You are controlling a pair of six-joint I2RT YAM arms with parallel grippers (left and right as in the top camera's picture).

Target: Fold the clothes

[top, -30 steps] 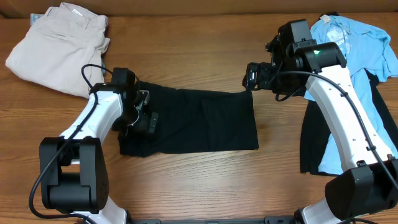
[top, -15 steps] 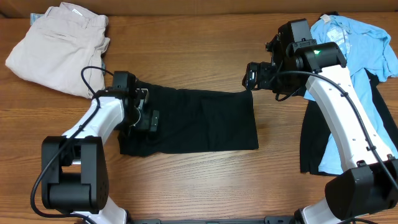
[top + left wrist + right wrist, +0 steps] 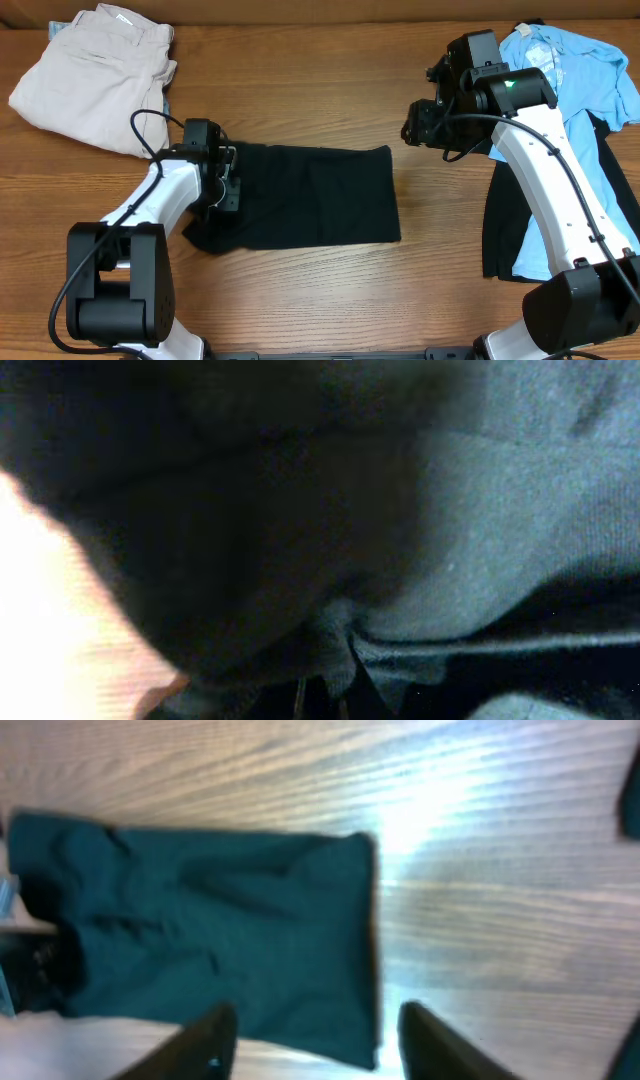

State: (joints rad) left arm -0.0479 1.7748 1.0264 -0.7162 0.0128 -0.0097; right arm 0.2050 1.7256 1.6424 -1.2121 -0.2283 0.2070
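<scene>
A black short-sleeved T-shirt lies folded into a flat rectangle in the middle of the table. My left gripper sits on its left edge, shut on a bunch of the black cloth, which fills the left wrist view and gathers at the left gripper. My right gripper hovers just beyond the shirt's far right corner. In the right wrist view the shirt lies below the right gripper, whose fingers stand apart with nothing between them.
Beige folded trousers lie at the back left. At the right, a light blue tee lies over another black garment, partly under my right arm. Bare wooden table surrounds the shirt.
My left gripper has shut on the shirt's left edge, and the shirt has slid a little to the left. My right gripper has stayed where it was.
</scene>
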